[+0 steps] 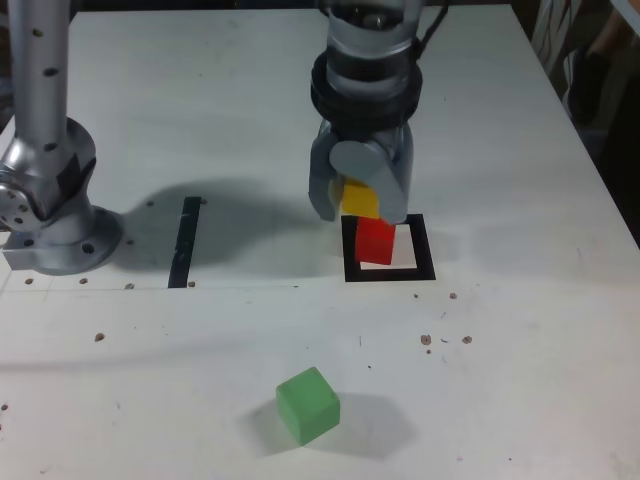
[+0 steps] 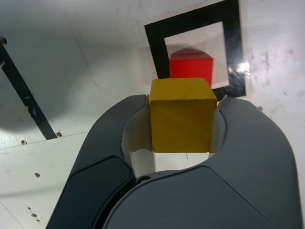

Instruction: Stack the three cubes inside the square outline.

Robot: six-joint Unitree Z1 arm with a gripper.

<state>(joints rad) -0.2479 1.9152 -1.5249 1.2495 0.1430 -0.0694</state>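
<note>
The table point(image 1: 520, 150) filled the exterior view, with the arm point(image 1: 365, 60) coming down from the top centre and a second metal post point(image 1: 45, 150) at the upper left. A thin black strip point(image 1: 185, 240) lay left of centre. Right of centre sat the outline point(image 1: 428, 250), the red cube point(image 1: 377, 240) standing inside it. The gripper point(image 1: 362, 200) hung just above, jaws closed on the yellow cube point(image 1: 360, 198) (the wrist view showed both sides pressed flat). The green cube point(image 1: 308, 404) waited alone at the lower centre, well apart. The second step looked under way: yellow onto red. The next move probably called for squaring yellow over red, lowering until they touched, then releasing.
</note>
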